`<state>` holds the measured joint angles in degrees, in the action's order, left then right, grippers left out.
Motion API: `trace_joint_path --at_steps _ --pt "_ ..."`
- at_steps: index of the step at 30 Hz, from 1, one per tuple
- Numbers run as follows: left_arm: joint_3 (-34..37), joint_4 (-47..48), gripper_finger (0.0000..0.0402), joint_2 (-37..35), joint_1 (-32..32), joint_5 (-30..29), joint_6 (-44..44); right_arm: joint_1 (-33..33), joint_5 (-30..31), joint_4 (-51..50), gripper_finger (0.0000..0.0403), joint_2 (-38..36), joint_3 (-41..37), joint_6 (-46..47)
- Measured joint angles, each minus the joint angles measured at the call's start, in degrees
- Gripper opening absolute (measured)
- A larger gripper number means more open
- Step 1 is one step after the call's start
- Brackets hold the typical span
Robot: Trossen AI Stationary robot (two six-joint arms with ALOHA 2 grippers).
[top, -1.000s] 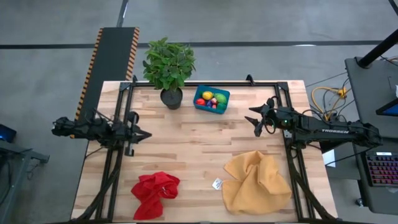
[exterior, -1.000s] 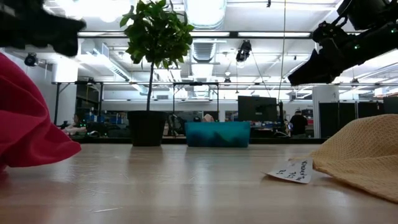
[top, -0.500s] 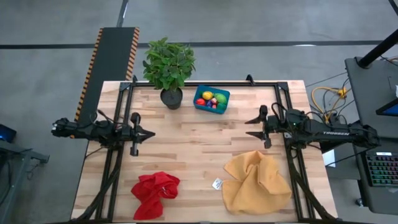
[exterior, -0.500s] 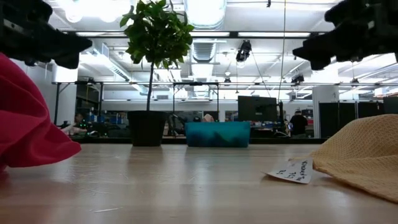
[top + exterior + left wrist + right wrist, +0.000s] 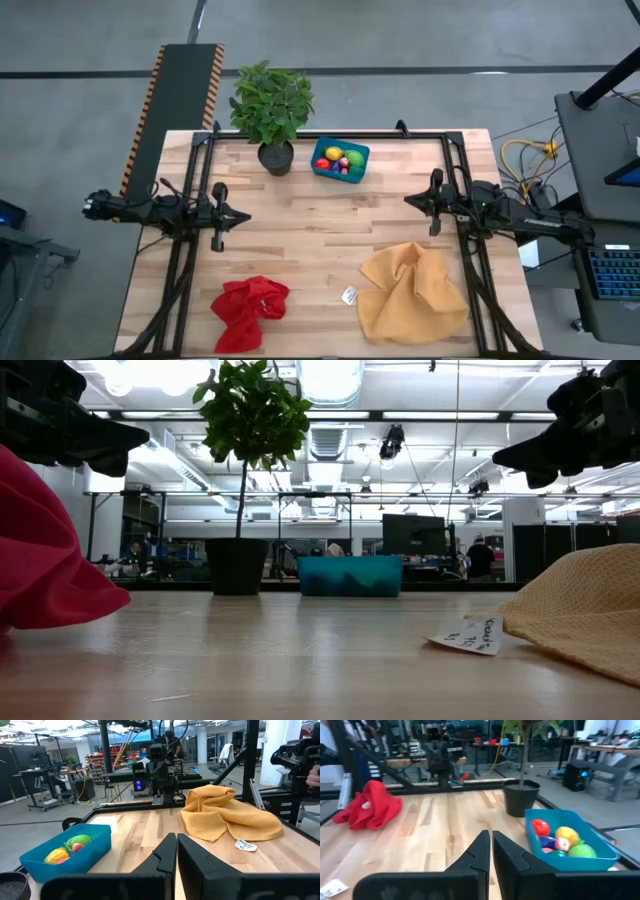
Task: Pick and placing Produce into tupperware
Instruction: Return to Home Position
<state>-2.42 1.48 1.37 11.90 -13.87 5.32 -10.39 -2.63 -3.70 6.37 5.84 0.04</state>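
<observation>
The teal tupperware [image 5: 340,160] stands at the table's far middle, next to the potted plant [image 5: 272,110]. Several pieces of produce lie in it: a yellow one [image 5: 564,834], a red one [image 5: 540,826] and a green one [image 5: 581,851]. My left gripper [image 5: 240,216] hovers shut over the table's left side, pointing level toward the right. My right gripper [image 5: 410,200] hovers shut over the right side, pointing level toward the left. Neither holds anything.
A red cloth [image 5: 250,310] lies crumpled near the front left, and a mustard-yellow cloth [image 5: 412,290] near the front right with a small white tag [image 5: 349,295] beside it. Dark frame rails [image 5: 180,250] run along both sides of the wooden table.
My right gripper has shut and has drawn back toward the table's right edge, away from the tupperware, levelling out from a downward slant. Nothing on the table has shifted.
</observation>
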Motion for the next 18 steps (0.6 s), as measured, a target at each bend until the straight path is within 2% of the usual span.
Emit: trace_joint_path --at_steps 10,18 --pt "0.57 -0.63 0.0000 0.06 -0.32 0.93 -1.95 0.02 -0.17 2.15 0.0009 -2.95 -4.54 0.22" --pt "0.66 -0.85 0.0000 0.60 -0.32 0.40 1.39 0.02 -0.77 4.92 0.0009 -2.47 -5.33 -0.47"
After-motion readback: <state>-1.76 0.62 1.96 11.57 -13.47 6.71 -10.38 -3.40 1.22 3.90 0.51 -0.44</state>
